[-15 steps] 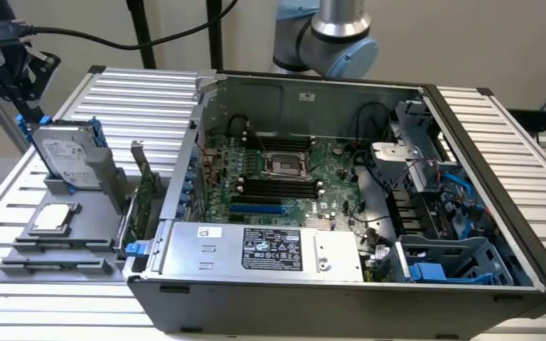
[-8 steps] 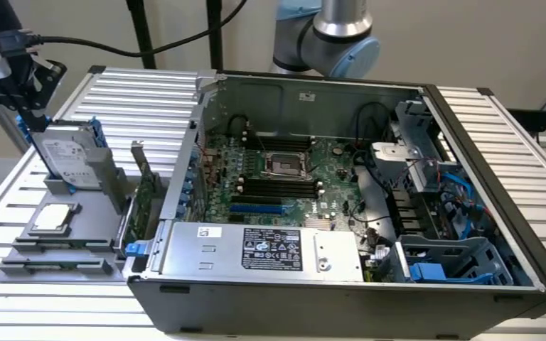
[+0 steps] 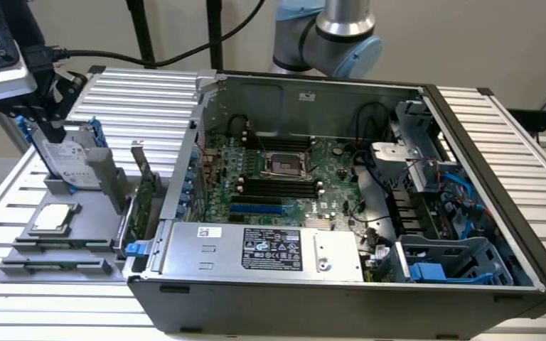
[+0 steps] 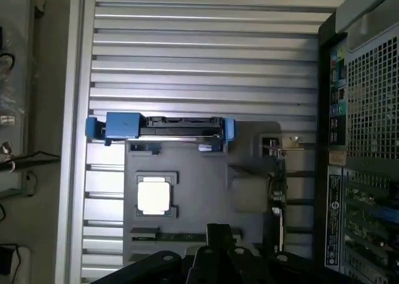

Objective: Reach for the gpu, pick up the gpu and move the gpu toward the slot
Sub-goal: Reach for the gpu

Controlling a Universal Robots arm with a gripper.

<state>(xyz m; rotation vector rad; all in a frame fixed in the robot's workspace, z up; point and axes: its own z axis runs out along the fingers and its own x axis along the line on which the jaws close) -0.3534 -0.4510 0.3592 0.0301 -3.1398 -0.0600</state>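
Gpu (image 3: pixel 143 190) edge-on in grey holder (image 4: pixel 206 200) | tool (image 4: pixel 218 239) partly cut off, seemingly apart

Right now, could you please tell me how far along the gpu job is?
Nothing looks done yet: the gpu stands in the grey holder outside the case. In hand: the tool hangs by the hard drive, apart from the gpu. Left: the reach, the pickup and the carry to the case.

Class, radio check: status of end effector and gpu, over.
End effector above hard drive. Gpu upright in holder, untouched. Nothing over gpu.
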